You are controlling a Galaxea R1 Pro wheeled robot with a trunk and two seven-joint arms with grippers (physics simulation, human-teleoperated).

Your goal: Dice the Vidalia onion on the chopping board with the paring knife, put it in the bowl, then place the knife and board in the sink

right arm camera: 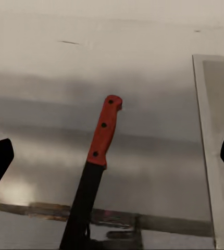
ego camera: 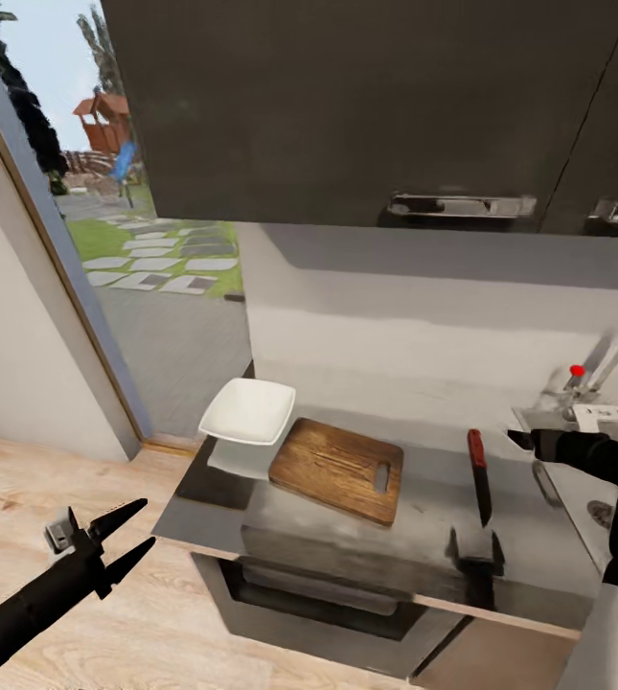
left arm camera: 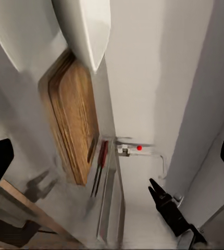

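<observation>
The paring knife [ego camera: 479,474] lies on the glossy grey countertop [ego camera: 423,541], red handle toward the wall; the right wrist view has it [right arm camera: 102,136] between the two spread fingertips. My right gripper [ego camera: 524,441] hovers open just right of the knife, above the sink's edge. A corner of the sink [ego camera: 584,498] and its tap [ego camera: 615,356] with the red knob [ego camera: 577,370] show at the right; the onion is hidden. The brown chopping board [ego camera: 339,468] sits left of the knife, with the white bowl [ego camera: 248,410] beside it. My left gripper [ego camera: 144,524] hangs open off the counter's left end.
Dark wall cabinets with bar handles [ego camera: 462,204] hang low over the counter. A grey cabinet front [ego camera: 347,599] sits under the worktop. A tall window [ego camera: 146,249] on the left looks onto a garden, and wooden floor [ego camera: 107,632] lies below my left arm.
</observation>
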